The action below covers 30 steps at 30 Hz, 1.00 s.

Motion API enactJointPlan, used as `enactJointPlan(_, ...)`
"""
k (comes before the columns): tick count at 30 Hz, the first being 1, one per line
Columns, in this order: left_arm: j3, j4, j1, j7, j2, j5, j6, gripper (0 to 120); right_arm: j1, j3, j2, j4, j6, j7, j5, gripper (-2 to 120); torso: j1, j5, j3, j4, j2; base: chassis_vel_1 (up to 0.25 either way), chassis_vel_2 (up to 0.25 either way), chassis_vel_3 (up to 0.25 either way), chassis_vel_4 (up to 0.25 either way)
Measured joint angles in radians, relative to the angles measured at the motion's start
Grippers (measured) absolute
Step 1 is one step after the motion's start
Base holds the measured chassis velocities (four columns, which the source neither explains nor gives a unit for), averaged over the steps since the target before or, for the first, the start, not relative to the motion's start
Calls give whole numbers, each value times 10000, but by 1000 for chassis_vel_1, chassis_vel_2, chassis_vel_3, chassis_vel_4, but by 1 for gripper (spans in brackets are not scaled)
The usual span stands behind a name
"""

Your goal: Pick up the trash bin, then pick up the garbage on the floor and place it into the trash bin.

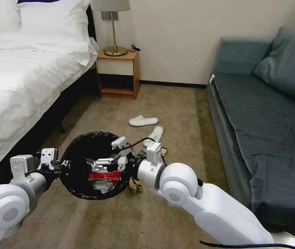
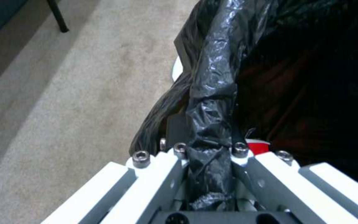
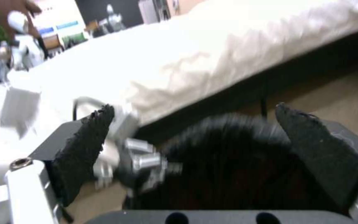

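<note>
The trash bin [image 1: 80, 148], round and lined with a crinkled black bag, hangs just above the carpet. My left gripper [image 1: 58, 166] is shut on its near-left rim, and the left wrist view shows the bag's rim [image 2: 212, 124] pinched between the fingers [image 2: 175, 174]. My right gripper [image 1: 98, 165] hovers over the bin's mouth, open and holding nothing; its black pads [image 3: 85, 149] stand wide apart above the bin [image 3: 228, 174]. A red-white wrapper [image 1: 104, 178] and white tissue lie inside. A gold-brown wrapper [image 1: 136, 185] and a small green bottle [image 1: 141, 154] lie on the floor beside the bin.
Two white slippers [image 1: 143, 121] [image 1: 155, 134] lie on the carpet beyond the bin. The bed [image 1: 19, 79] stands at the left, a wooden nightstand [image 1: 118, 74] with a lamp at the back, and a grey-blue sofa [image 1: 265, 124] at the right.
</note>
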Motion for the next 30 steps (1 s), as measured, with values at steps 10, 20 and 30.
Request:
enactJointPlan(10,-323,387,-35,370,110,384,0,2,-575,2662,-1237,44,220,-286,-845,100,0,3,0,-1,0,0,0,0,0)
enactJointPlan(20,-506,601,-168,437,166,366,0,2,-3870,5728,-2144,38,1011,-369,-2060,100,0,4,0,-1,0,0,0,0,0)
enactJointPlan(30,-838,580,-205,354,87,200,0,2,-7066,8192,-1499,248,1244,-704,-3946,100,-1,2,-1,-2,0,0,0,0,0)
